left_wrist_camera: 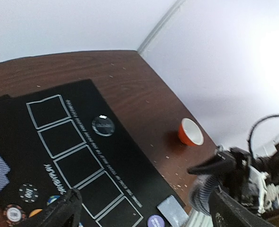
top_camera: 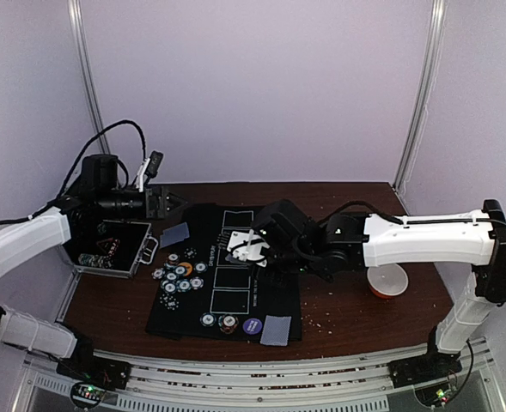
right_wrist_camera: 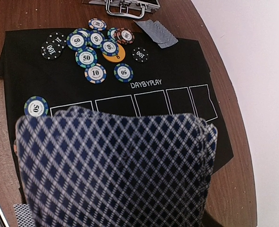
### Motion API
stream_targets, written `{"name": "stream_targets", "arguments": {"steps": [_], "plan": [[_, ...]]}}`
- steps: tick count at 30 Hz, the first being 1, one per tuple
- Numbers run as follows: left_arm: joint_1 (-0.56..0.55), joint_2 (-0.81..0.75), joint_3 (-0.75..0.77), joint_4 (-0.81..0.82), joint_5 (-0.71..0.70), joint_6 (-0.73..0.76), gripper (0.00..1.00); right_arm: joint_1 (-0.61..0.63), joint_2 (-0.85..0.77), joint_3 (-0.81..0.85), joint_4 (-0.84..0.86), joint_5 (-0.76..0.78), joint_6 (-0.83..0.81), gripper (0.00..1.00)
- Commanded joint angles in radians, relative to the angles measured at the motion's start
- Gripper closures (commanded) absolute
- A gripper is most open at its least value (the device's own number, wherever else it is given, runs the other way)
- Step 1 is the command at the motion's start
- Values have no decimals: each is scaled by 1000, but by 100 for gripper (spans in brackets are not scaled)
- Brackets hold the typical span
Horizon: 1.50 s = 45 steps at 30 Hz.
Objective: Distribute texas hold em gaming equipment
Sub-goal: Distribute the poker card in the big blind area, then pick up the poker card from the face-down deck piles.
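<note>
A black mat printed with card boxes lies on the brown table. My right gripper hovers over the mat, shut on a deck of playing cards. The deck's blue diamond backs fill the lower right wrist view and hide the fingers. Several poker chips cluster on the mat's left part. Two face-down cards lie near them. Another card, a purple disc and two chips sit along the front edge. A black-silver disc rests on the mat. My left gripper is open and empty at the back left.
An open metal case with chips inside stands at the left of the mat. A white bowl with an orange outside sits on the table under the right arm. Crumbs speckle the wood near the bowl.
</note>
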State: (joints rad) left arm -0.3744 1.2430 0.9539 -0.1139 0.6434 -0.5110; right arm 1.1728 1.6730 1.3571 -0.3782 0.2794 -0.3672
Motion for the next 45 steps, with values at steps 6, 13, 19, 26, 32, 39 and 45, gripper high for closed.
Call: {"name": "stream_targets", "arguments": {"steps": [6,13,19,26,32,39,45], "plan": [[-163,-76,-80,-93,208,-41,3,19,19,57,41,30,-25,52],[-209,-28,-68,-95,187,-49,13,31,53,104,30,33,-38,52],[-227,12,-75,-45,176,-86,14,43,79,121,30,29,-42,52],[-272,64,-66,-30,147,-86,26,46,99,141,33,25,-47,52],[-273,53,-49,-76,97,-50,54,47,95,131,39,24,-46,52],[-272,39,-25,-133,75,-14,66,47,87,112,39,27,-39,52],[-271,27,-3,-187,37,18,66,46,82,102,41,29,-37,52]]}}
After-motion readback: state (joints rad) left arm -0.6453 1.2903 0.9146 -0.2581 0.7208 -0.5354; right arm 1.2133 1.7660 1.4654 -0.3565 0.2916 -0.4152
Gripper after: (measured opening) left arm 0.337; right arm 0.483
